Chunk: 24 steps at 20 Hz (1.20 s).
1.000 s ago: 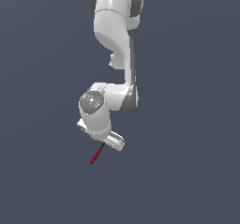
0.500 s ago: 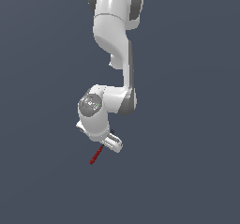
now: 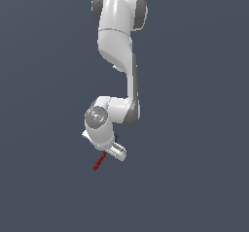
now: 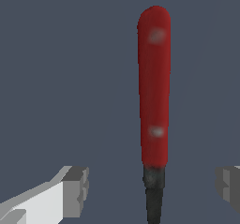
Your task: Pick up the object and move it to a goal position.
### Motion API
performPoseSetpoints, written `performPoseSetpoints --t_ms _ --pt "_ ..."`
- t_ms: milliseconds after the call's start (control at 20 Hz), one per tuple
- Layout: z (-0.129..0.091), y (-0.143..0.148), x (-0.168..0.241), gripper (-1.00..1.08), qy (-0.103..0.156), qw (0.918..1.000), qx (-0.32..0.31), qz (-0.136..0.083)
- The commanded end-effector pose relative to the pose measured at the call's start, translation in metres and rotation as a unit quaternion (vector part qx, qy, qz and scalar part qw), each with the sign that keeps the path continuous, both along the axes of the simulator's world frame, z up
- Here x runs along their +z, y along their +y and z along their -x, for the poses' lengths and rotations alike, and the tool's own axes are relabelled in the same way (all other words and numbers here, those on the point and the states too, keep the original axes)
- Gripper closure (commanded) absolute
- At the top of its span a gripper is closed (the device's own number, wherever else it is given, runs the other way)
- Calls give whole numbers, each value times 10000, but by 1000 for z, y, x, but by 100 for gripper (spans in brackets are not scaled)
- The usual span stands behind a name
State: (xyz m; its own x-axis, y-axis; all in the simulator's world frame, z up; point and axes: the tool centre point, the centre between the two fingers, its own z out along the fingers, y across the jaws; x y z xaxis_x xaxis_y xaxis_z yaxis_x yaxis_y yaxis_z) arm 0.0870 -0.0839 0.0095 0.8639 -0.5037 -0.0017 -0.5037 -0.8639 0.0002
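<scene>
The object is a slim fork with a red handle [image 4: 153,87] and a thin dark neck [image 4: 153,197]; its pronged head is out of view. In the exterior view only the red handle [image 3: 99,162] shows, lying on the dark grey floor just below the arm's hand. My gripper [image 4: 152,190] is open, and the grey fingertips [image 4: 77,190] stand wide apart on either side of the neck without touching it. In the exterior view the gripper [image 3: 108,153] is low over the fork, and its fingers are mostly hidden by the white hand.
The white arm [image 3: 119,41] reaches down from the top of the exterior view. The flat dark grey floor [image 3: 194,177] surrounds the fork. No goal marker shows.
The hand has come down a little toward the fork. The fork has not moved.
</scene>
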Motion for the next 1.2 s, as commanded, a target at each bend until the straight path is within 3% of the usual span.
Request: performPoseSetpoints --t_ms 0,100,150,1150 --pt "-1 0 -4 -92 -8 10000 -3 3" --pt "-2 -1 -3 -92 -8 10000 -3 3" --pt "-2 -1 -3 108 -8 10000 -3 3" --pt "5 1 20 108 -14 10000 -13 5"
